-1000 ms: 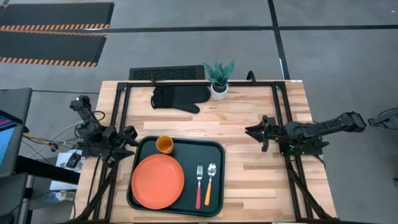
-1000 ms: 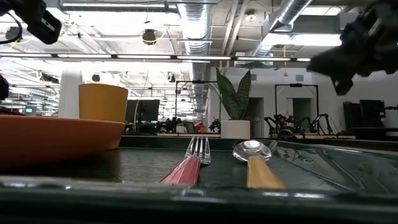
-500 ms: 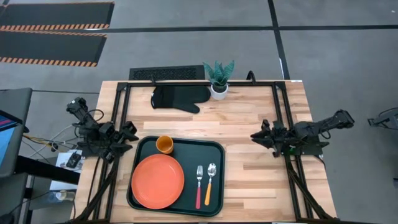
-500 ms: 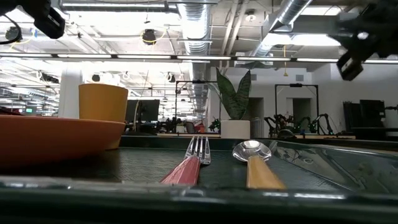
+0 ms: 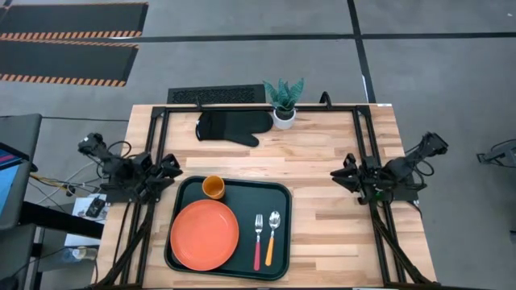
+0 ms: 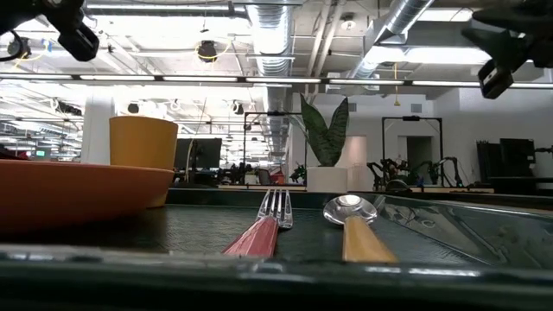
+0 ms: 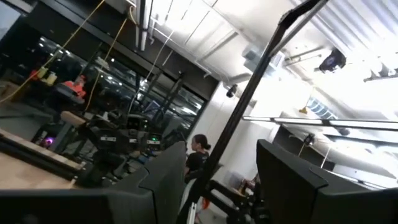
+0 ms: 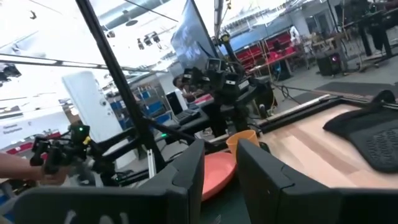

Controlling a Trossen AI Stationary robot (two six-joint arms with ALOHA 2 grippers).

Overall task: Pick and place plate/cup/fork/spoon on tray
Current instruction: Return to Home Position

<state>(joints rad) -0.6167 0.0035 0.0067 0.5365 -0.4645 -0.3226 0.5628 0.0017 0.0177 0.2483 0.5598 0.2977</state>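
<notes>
The dark green tray lies on the wooden table, near its front left. On it rest the orange plate, the orange-yellow cup upright at the tray's far side, the red-handled fork and the orange-handled spoon side by side, as the low view shows: fork, spoon. My left gripper is open and empty at the table's left edge, beside the tray. My right gripper is open by a narrow gap and empty at the table's right side; its wrist view shows plate and cup.
A black oven mitt and a white pot with a green plant lie at the table's far side. Black frame rails run along the left and right sides. Bare wood lies between the tray and my right arm.
Both arms have drawn back from the tray. My left gripper has gone toward the table's far side and risen a little. My right gripper has gone toward the right edge, its arm folding back. The things on the tray have stayed where they were.
</notes>
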